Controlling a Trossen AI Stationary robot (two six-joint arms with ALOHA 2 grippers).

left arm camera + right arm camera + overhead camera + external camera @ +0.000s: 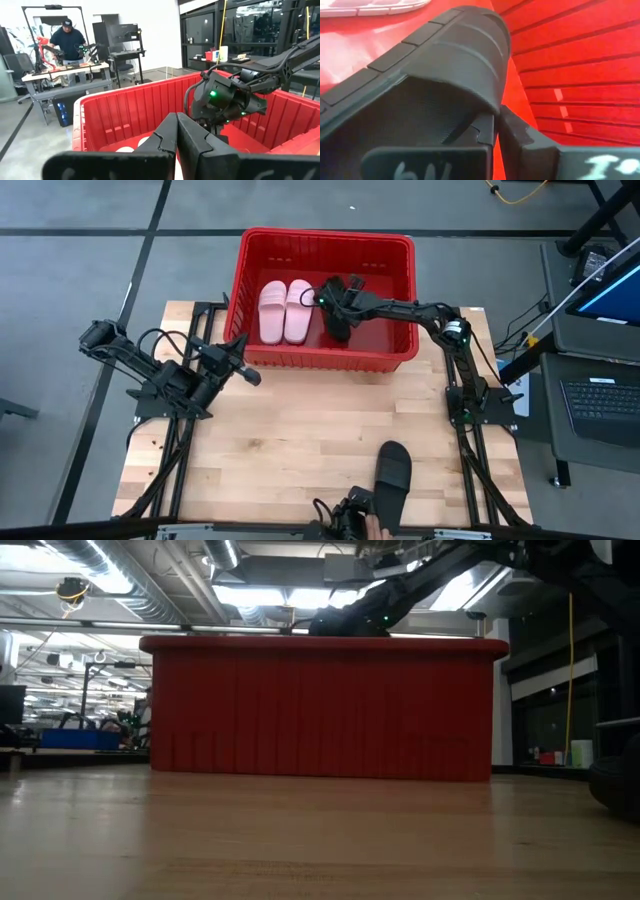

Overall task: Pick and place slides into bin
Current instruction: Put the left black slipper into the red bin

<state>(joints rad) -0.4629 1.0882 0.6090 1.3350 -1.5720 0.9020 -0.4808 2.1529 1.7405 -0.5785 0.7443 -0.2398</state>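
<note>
High view: right end effector (337,302) clamps black slide (338,320) inside bin (250,248).

Laptop (603,402) right of table (300,450); person (68,41) at workbench (65,75) behind.

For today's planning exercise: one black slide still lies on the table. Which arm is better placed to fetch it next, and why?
The left. Its gripper hangs shut and empty over the table beside the red bin. The right gripper is inside the bin, shut on a black slide. Still, the remaining black slide lies nearer the right arm's base.
</note>
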